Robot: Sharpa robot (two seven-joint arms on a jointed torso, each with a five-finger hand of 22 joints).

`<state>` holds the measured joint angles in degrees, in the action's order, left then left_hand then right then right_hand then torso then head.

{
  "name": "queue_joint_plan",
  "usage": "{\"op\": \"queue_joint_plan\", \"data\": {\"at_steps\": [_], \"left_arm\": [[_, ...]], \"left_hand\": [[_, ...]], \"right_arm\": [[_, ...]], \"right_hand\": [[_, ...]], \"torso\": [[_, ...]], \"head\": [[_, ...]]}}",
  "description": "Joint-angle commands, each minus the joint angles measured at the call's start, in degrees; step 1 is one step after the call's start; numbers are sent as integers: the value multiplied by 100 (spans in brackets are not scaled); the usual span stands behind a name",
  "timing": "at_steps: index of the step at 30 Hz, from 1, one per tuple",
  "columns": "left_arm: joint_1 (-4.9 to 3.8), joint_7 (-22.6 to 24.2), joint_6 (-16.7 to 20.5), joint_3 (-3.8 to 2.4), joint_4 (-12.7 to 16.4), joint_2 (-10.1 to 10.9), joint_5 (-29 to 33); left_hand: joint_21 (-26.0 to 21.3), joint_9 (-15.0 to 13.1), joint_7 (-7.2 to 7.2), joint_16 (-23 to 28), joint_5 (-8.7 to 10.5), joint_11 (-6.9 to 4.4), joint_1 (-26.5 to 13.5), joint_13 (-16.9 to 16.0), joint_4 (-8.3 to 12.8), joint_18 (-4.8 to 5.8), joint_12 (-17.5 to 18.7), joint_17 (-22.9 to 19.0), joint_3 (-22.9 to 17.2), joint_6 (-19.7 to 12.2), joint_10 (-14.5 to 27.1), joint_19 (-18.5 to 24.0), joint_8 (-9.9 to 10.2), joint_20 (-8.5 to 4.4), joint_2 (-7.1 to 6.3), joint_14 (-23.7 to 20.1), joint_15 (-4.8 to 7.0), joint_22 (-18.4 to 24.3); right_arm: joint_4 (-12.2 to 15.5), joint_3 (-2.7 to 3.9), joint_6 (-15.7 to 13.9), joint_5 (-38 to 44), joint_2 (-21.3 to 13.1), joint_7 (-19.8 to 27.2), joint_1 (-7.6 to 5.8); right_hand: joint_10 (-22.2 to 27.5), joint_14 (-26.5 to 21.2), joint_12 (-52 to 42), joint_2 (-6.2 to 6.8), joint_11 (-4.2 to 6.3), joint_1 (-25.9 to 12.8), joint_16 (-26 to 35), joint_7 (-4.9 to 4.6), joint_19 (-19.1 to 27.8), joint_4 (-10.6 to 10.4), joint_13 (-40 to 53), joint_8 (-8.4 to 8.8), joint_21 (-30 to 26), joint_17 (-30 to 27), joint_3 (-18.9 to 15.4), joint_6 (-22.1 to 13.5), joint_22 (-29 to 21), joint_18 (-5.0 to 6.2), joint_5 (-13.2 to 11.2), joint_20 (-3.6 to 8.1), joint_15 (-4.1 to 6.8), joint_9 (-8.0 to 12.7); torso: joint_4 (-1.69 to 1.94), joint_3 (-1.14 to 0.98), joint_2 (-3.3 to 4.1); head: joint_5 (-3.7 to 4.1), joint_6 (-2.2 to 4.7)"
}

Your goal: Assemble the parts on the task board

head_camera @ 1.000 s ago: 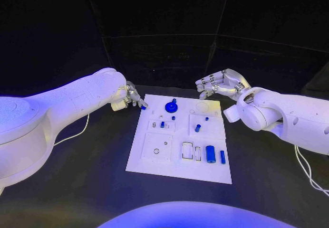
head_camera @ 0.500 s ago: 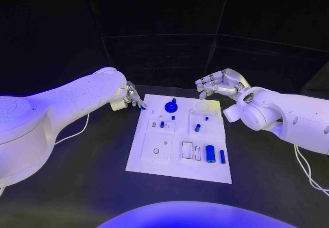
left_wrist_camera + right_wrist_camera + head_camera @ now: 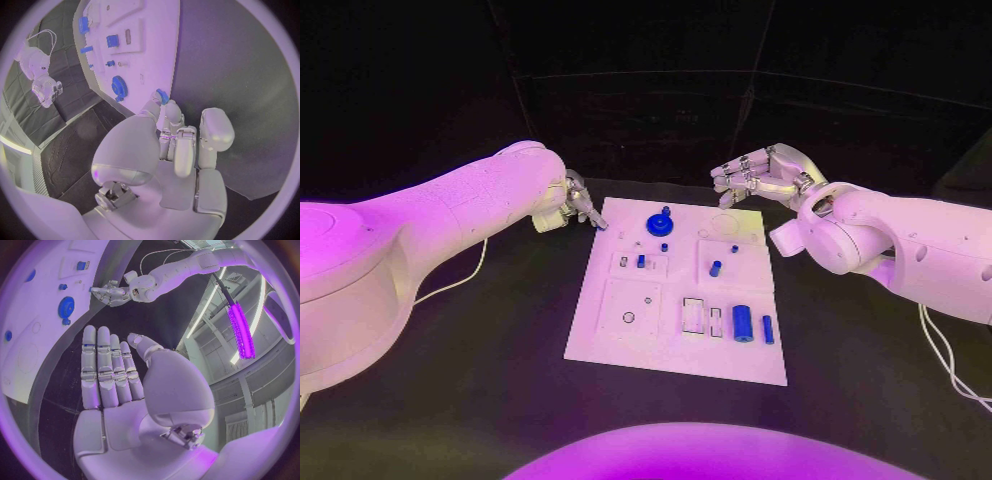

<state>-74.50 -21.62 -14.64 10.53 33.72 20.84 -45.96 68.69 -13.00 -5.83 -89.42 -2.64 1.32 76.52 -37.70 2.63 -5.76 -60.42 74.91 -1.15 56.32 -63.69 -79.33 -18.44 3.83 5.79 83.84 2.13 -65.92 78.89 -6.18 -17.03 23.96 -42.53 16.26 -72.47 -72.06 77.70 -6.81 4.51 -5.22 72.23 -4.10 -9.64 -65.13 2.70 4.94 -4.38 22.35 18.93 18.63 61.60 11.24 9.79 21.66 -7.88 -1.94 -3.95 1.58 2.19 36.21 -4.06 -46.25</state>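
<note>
At the table's middle lies the white task board, its long sides running away from the robot, with bare black surface open along both long edges and before its near edge. Off the board's far left corner hangs the left hand, its fingertips drawn together on a small blue part right at that corner's edge. Beyond the far right corner the right hand hovers above the table, holding nothing, fingers straight and laid side by side, thumb apart. Toward the board's far edge stands a blue gear on its peg, near the left hand's fingertips. Small blue pegs sit about the board's middle. Close to the near right corner a blue cylinder and a thinner blue pin lie side by side. White cables trail over the table near its left and right edges, well apart from the board.
</note>
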Motion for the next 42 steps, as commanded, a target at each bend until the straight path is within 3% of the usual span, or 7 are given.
{"op": "queue_joint_plan", "data": {"at_steps": [1, 10, 15, 26, 42], "left_arm": [[6, 85, 78, 5, 1, -14, -59], [7, 188, 263, 6, -24, -5, -59], [6, 258, 374, 5, -24, 33, -58], [-27, 345, 504, 2, 83, 171, -13], [-118, 485, 632, -13, 657, 448, 207]], "left_hand": [[39, -2, 8, -42, -6, -17, 128, -36, 15, 6, -38, 1469, -106, 62, -51, -48, 1, -21, 151, 603, 45, -21], [99, -9, 71, -58, -7, -69, 230, -192, 96, 21, -125, 1509, -314, 165, -213, -85, -19, -53, 315, 616, 83, -93], [138, -39, 117, -58, -8, -111, 299, -255, 213, 30, -149, 1509, -461, 255, -323, -112, -64, -85, 317, 616, 118, -140], [162, -179, 168, -58, -9, -164, 125, -269, 438, 41, -72, 1509, -922, 336, -521, -145, -171, -147, 174, 616, 168, -190], [122, -421, 208, -58, -16, -197, -281, -308, 699, 36, -16, 1509, -1709, 350, -666, -157, -350, -166, -161, 616, 192, -195]], "right_arm": [[16, 4, 30, 3, -1, 34, -12], [21, 4, 29, 3, -7, 33, -12], [23, 4, 28, 3, -12, 33, -12], [10, 4, 37, 3, -7, 34, -12], [15, 4, 44, 3, -30, 32, -11]], "right_hand": [[4, 40, 14, -38, -27, -14, 21, -13, -40, -10, -7, 31, -24, -8, 24, -30, -7, 70, 37, 0, -14, 1], [4, 40, 14, -38, -27, -14, 21, -13, -40, -10, -7, 31, -24, -8, 24, -30, -7, 70, 37, 0, -14, 1], [4, 40, 14, -38, -27, -14, 21, -13, -40, -10, -7, 31, -24, -8, 24, -30, -7, 70, 37, 0, -14, 1], [4, 40, 14, -38, -27, -14, 21, -13, -40, -10, -7, 31, -24, -8, 24, -30, -7, 70, 37, 0, -14, 1], [4, 40, 14, -38, -27, -14, 21, -13, -40, -10, -7, 31, -24, -8, 24, -30, -7, 70, 37, 0, -14, 1]], "torso": [[-5, -1, -5], [0, -2, -6], [2, -1, -12], [9, 1, -8], [6, -4, -9]], "head": [[-5, -9], [-2, -1], [-2, 3], [-15, 5], [-38, 14]]}}
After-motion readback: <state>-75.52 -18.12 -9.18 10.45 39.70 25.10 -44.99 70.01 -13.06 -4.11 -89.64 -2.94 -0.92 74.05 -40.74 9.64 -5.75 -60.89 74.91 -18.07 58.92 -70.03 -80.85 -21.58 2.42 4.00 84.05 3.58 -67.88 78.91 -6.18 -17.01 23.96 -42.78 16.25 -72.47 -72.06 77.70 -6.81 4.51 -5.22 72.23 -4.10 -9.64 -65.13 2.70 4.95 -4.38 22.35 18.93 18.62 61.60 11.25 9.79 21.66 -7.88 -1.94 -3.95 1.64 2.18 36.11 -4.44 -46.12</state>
